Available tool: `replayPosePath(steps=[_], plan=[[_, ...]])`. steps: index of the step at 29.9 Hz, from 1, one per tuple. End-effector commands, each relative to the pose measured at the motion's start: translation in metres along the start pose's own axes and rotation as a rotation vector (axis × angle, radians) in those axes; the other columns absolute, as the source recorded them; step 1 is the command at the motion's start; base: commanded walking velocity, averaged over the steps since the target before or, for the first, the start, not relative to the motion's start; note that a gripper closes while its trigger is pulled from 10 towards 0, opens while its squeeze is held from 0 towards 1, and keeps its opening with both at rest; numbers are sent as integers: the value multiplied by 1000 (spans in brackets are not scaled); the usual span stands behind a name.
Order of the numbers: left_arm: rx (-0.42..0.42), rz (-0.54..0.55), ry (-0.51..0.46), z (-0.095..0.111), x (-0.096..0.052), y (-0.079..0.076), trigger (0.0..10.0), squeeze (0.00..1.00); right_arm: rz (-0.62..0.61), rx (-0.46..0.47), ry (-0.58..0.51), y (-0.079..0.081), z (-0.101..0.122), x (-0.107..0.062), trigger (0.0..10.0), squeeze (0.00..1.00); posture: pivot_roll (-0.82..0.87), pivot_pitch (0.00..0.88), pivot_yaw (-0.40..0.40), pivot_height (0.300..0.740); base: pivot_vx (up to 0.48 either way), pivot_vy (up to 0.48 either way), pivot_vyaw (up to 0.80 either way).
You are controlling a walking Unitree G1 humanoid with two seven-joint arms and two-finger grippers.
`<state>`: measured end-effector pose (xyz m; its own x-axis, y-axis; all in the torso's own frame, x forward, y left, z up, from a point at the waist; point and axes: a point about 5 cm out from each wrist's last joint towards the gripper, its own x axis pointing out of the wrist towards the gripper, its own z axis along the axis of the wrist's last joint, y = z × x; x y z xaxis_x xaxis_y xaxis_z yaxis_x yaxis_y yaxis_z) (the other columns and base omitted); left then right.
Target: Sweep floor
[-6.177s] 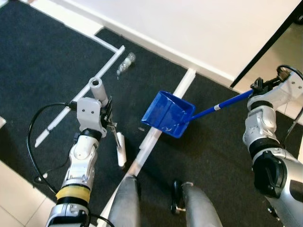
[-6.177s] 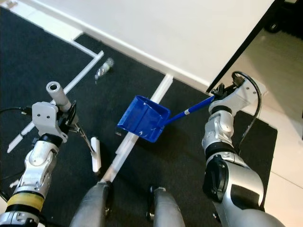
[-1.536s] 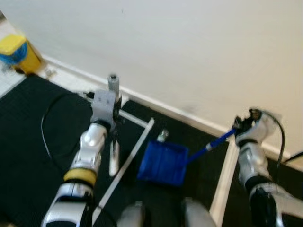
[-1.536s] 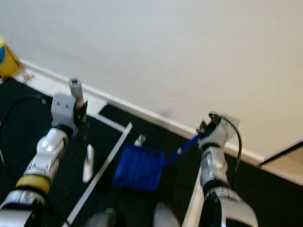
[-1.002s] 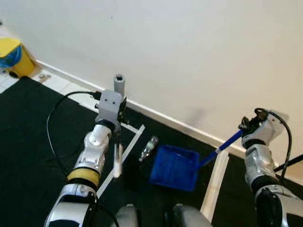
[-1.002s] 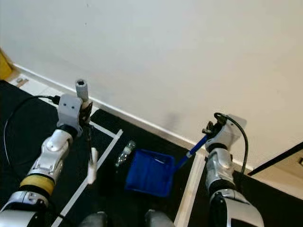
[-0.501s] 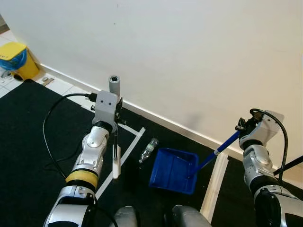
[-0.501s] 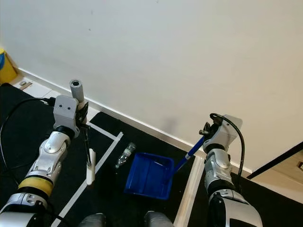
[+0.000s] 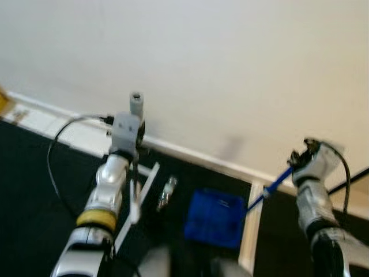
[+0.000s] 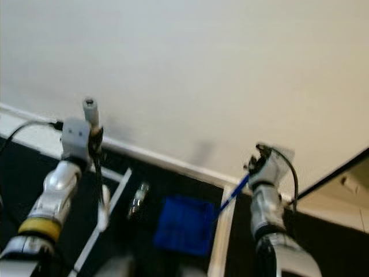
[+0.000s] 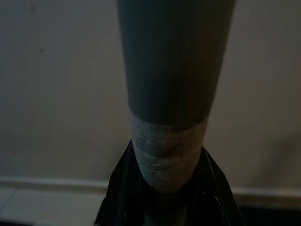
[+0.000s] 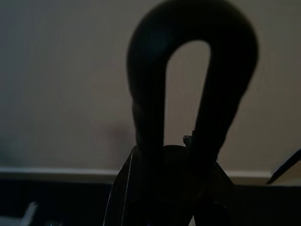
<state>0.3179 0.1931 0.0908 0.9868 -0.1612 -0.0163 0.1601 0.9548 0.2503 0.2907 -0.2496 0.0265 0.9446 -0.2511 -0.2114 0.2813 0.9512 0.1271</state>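
Blue dustpan (image 9: pixel 215 217) sits low on the black mat (image 9: pixel 34 184), centre-right, near the white wall. Its blue handle (image 9: pixel 275 183) rises right to the right gripper (image 9: pixel 297 157), clamped round it. Left gripper (image 9: pixel 134 154) pinches the brush handle (image 9: pixel 136 102); white brush head (image 9: pixel 135 206) hangs left of a clear bottle (image 9: pixel 167 192) lying just left of the dustpan. Frame blurred.

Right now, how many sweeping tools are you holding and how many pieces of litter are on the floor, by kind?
Blue dustpan: 1, handle in the right gripper
Broom: 1, handle in the left gripper
Clear plastic bottle: 1, on the black floor
Total: 3
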Motion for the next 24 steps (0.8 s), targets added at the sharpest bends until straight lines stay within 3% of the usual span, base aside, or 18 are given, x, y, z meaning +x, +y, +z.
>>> replayPosePath(steps=[1,4,14,24], plan=[[11,17,-63,11,2,5,10000,0,34,15,-27,10,6,3,10000,0,119,0,-60,740,480,0,0],[12,27,-67,12,2,6,10000,0,39,14,-25,11,5,3,10000,0,121,0,-63,740,480,0,0],[-2,38,-72,11,-3,11,10000,0,53,24,-8,14,0,1,10000,0,128,0,-65,740,0,0,0],[-9,-37,-65,8,-6,0,10000,0,55,4,17,13,-5,-1,10000,0,130,0,-64,740,0,0,0]])
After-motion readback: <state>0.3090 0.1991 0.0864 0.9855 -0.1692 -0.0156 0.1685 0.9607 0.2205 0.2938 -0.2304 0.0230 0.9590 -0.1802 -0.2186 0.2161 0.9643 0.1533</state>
